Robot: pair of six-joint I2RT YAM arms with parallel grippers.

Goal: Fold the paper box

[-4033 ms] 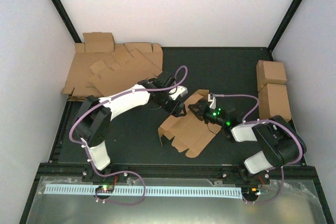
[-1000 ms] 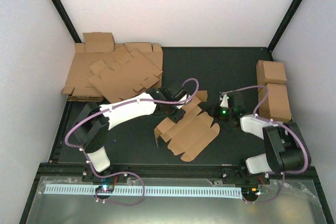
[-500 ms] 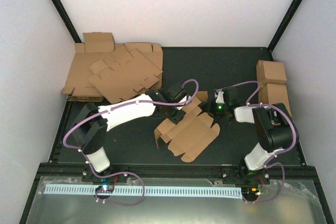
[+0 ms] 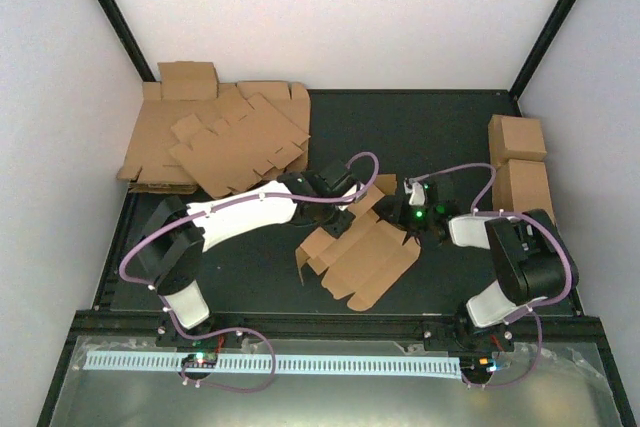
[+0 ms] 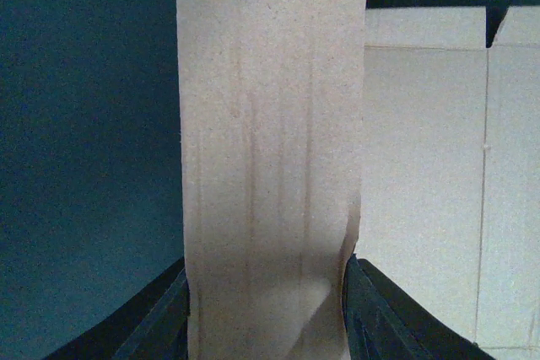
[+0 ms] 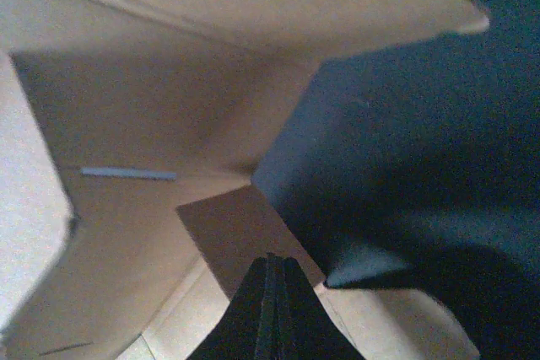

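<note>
Since both arms meet over the middle of the table (image 4: pixel 440 127), the next fold turns on one thing: the paper box (image 4: pixel 365 259) lies flat just on the near side of both sets of fingers, between them. Its long axis looks diagonal, near-left to far-right.

- left gripper (image 4: pixel 342 215): on the far-left long edge. Wrist view shows a raised flap (image 5: pixel 266 124) filling the gap from one finger (image 5: pixel 160 322) to the other. Jaws stand about half open and appear clamped across the flap's width; its right edge is slightly crumpled there.
- right gripper (image 4: pixel 406 231): at the far-right end. Fingers (image 6: pixel 270 301) are pressed fully together with nothing between them, their tip at a small tab (image 6: pixel 240 229), under a lifted panel. Looks like poking, not gripping.
- Nearer arm: neither really, as each is at its own edge.

Material: plain brown cardboard, matte, thin, faint corrugation lines along the flap, pre-scored creases, notched tabs on the edges. I'd expect it to bend at the scores and spring back if let go.

Off to the sides are a heap of flat sheets (image 4: pixel 220 137) far-left and two finished boxes (image 4: pixel 520 162) far-right, both well apart.
</note>
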